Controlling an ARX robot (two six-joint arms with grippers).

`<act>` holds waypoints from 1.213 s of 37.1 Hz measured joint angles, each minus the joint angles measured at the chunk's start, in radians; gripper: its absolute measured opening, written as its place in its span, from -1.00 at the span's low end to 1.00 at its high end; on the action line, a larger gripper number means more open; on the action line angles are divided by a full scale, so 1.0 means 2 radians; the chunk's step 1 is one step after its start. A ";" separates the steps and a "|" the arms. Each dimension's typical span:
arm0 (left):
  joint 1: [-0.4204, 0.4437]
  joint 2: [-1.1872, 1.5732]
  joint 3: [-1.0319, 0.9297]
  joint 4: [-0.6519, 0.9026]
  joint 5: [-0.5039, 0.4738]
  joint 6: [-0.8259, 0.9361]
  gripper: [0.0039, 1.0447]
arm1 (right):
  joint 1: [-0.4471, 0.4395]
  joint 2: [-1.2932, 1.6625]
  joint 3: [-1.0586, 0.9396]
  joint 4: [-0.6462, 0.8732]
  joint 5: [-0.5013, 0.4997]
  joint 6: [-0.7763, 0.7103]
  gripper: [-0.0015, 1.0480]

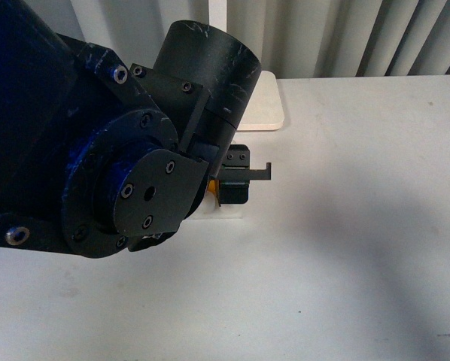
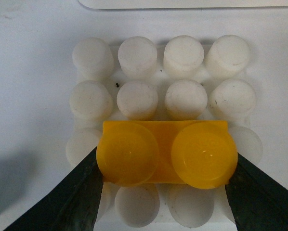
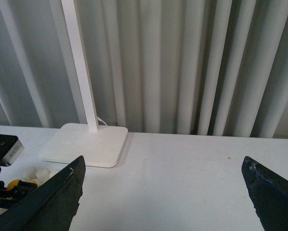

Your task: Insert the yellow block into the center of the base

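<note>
**White table [image 1: 360,263]: yellow block [image 2: 165,154] held over base [image 2: 139,96]**

My left gripper [image 2: 165,166] pinches the block by its ends above the base's middle studs; I can't tell whether it is seated. My right gripper [image 3: 163,166] gapes wide.

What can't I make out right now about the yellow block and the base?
Front view: the left arm hides nearly all of the base and yellow block.
Left wrist view: the block covers the studs beneath, so seating is unclear; the fingers partly hide the nearest row's outer studs.
</note>
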 joint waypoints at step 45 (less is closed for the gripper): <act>0.035 -0.064 -0.019 -0.021 0.040 0.052 0.88 | 0.000 0.000 0.000 0.000 0.000 0.000 0.82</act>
